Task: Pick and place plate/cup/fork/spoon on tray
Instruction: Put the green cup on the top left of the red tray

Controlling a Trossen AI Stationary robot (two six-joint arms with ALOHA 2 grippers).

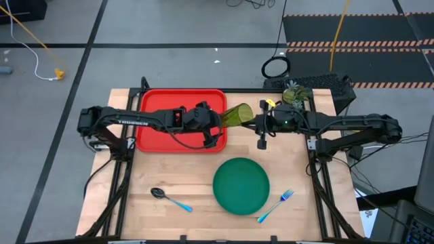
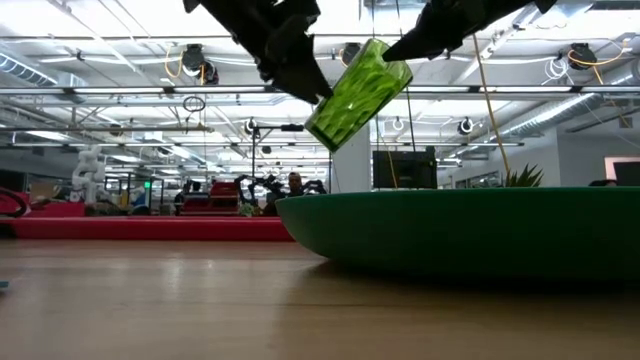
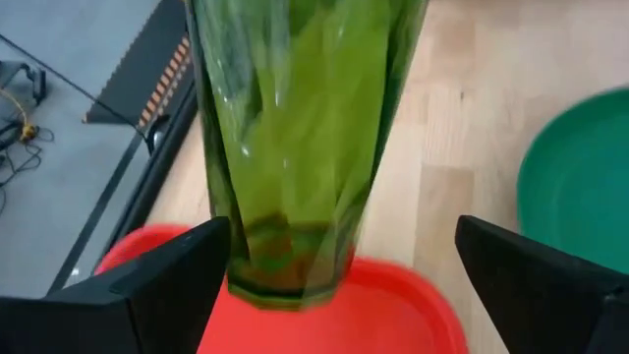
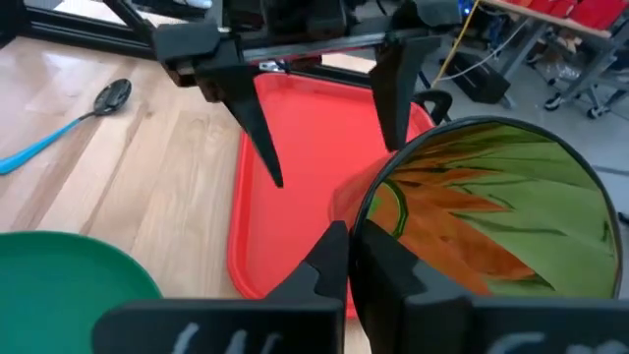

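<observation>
You've got an olive-green see-thru cup (image 1: 237,114) just right of the black left gripper (image 1: 218,127), red tray (image 1: 152,129) under it, dark green plate (image 1: 241,185) nearer you, pale wood table (image 1: 190,183).

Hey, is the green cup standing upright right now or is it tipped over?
Tipped. The cup hangs slanted in the air, off the table; the right claw pinches its rim, and the left claw stands open around its base.
</observation>
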